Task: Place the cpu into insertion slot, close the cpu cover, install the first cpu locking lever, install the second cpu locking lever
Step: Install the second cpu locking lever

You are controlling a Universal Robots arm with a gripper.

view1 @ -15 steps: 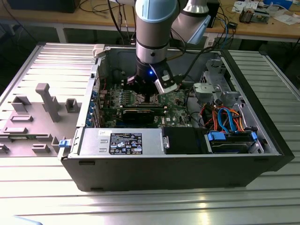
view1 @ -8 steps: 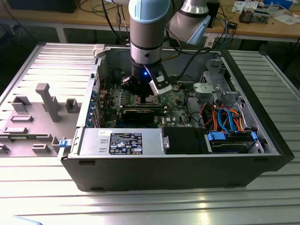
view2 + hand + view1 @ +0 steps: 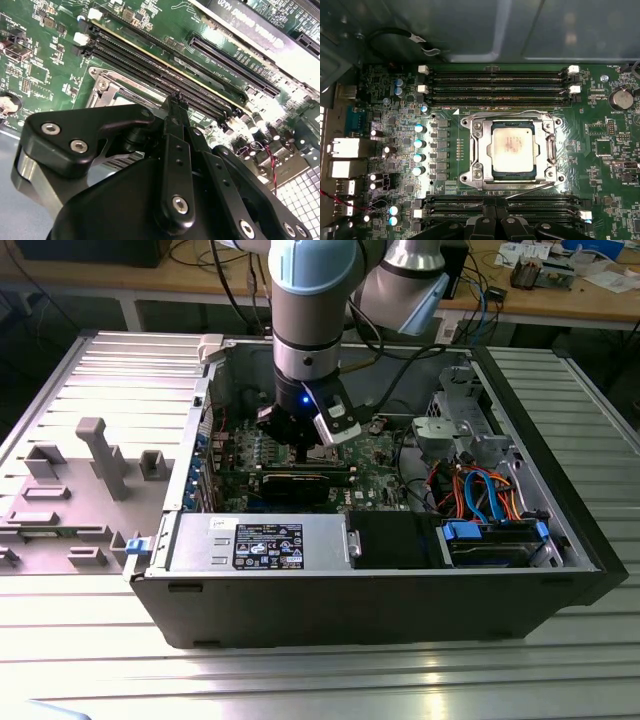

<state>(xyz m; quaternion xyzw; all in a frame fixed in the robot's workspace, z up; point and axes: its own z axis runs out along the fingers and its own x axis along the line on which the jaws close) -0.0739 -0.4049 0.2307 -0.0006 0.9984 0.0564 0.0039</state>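
Cpu [image 3: 513,151] seated in slot [image 3: 481,150], centre of first wrist view, silver top showing through cover [image 3: 549,150] window; cover laid flat over it. Thin wire levers [image 3: 530,186] seen along socket edges, latched or not can't be told. Memory slots [image 3: 495,86] above and below socket. Gripper [image 3: 176,102] parked low over board [image 3: 385,455] inside case [image 3: 400,590], mid-frame in exterior view; fingers pinched together, nothing gripped.
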